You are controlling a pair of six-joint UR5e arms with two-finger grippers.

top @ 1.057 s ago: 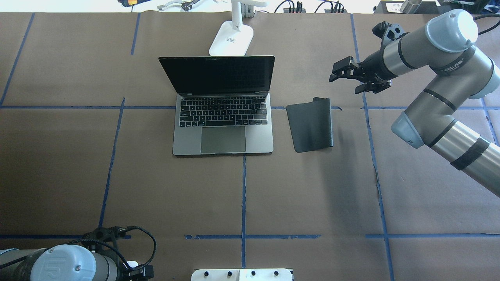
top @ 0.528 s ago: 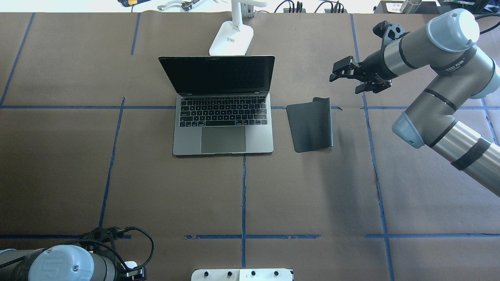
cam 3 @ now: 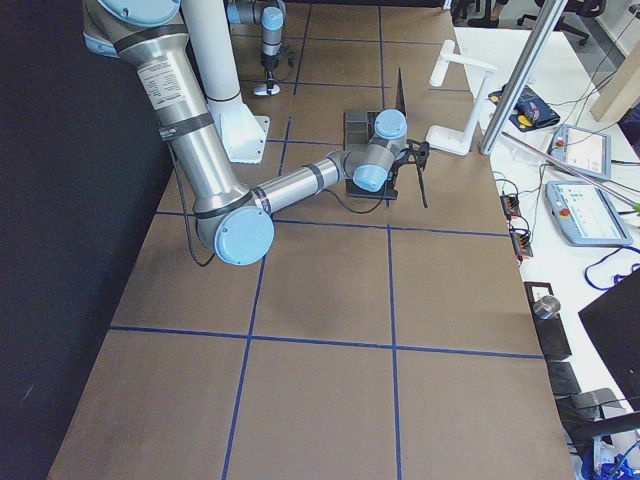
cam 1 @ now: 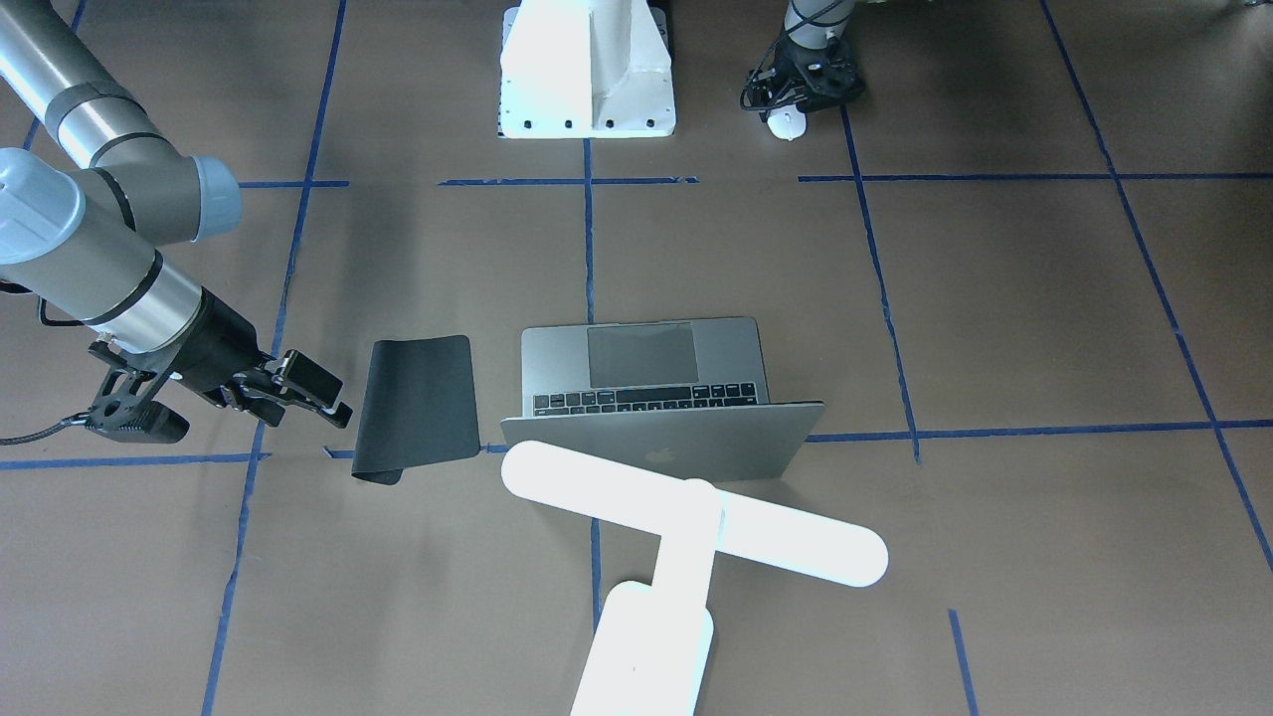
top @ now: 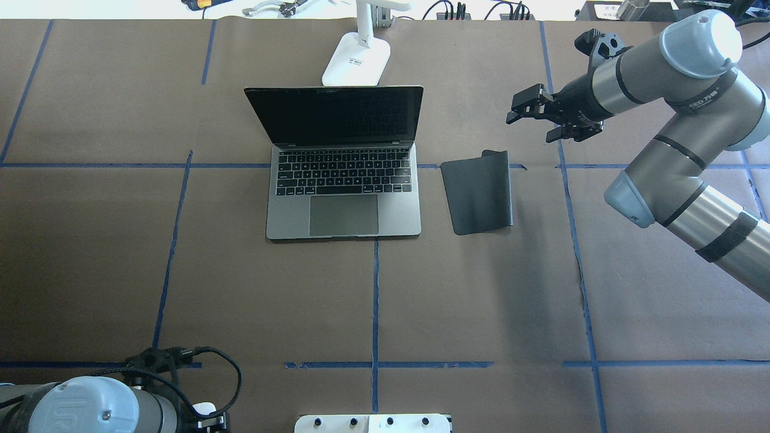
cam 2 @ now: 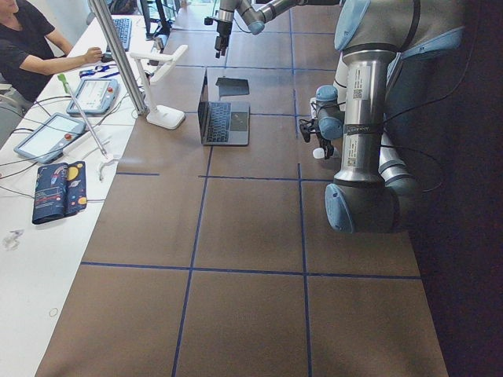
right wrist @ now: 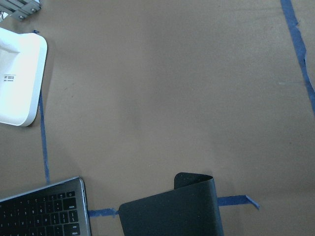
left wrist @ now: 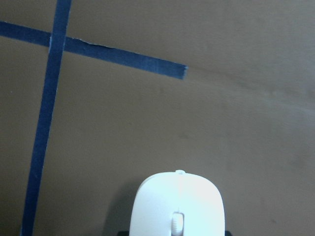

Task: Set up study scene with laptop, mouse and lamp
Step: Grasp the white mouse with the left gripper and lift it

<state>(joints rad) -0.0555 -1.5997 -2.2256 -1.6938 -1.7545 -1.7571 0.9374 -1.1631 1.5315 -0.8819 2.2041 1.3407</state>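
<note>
Beyond mouse pad (top: 478, 192), right claw (top: 537, 114), wide, empty, edged away; left claw (cam 1: 796, 99) over mouse (cam 1: 786, 124), grip unclear.

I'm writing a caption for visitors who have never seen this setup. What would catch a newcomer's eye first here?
The white lamp dominates, standing just beyond the open laptop at mid-table. Next comes the right gripper, open and hovering past the far end of the black mouse pad, while the white mouse is far off near the robot's base.
</note>
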